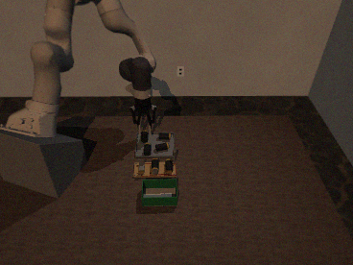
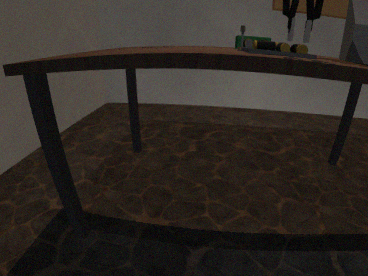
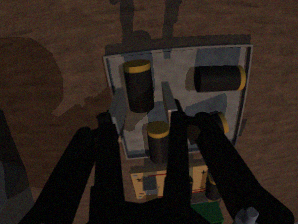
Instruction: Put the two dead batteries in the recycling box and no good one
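Note:
My gripper (image 1: 145, 130) (image 2: 299, 38) (image 3: 143, 95) is partly open and empty, above the grey tray (image 1: 154, 156) (image 3: 175, 75). Four dark batteries lie in the tray: back left (image 1: 144, 137) (image 3: 139, 87), back right (image 1: 165, 136) (image 3: 219, 78), front left (image 1: 147, 150) (image 3: 159, 145) and front right (image 1: 162, 147), the last partly hidden by a finger in the wrist view. Two more batteries (image 1: 154, 166) (image 1: 169, 165) sit in the wooden holder (image 1: 135, 172). A small grey bulb post (image 1: 141, 168) (image 2: 243, 30) stands at its left; no glow is discernible. The green recycling box (image 1: 160, 202) (image 2: 253, 39) stands upright; no battery shows inside.
The holder lies between the tray and the green box, in a close row. The arm's grey pedestal (image 1: 62, 163) stands to the left in the top view. The wall with a socket (image 1: 180, 71) is behind the table. The light is dim.

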Robot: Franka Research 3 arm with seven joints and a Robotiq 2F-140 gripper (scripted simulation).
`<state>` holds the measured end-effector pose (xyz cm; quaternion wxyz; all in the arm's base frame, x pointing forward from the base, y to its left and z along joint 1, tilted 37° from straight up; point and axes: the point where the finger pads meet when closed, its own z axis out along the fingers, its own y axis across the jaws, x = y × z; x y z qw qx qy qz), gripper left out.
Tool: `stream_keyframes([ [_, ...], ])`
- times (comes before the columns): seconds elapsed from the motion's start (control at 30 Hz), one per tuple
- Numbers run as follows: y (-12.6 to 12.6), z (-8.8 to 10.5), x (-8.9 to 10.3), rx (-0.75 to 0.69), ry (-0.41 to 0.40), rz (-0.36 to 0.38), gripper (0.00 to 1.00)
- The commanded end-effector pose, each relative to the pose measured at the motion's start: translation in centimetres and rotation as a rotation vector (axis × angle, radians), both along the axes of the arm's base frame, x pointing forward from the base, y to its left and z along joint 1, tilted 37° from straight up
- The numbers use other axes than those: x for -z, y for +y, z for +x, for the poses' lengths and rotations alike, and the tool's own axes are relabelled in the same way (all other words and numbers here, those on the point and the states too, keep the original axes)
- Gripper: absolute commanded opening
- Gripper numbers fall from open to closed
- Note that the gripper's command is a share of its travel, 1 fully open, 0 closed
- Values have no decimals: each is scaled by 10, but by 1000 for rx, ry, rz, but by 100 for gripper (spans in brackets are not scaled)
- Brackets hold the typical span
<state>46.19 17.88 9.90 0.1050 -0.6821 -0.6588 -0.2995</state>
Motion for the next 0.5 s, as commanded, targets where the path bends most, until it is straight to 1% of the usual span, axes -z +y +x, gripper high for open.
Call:
stream_keyframes([
  [0.0,-5,-6,-11,15,24,17,29],
  [0.2,-15,-11,-26,15,24,17,29],
  [0.47,-16,-12,-27,15,25,17,29],
])
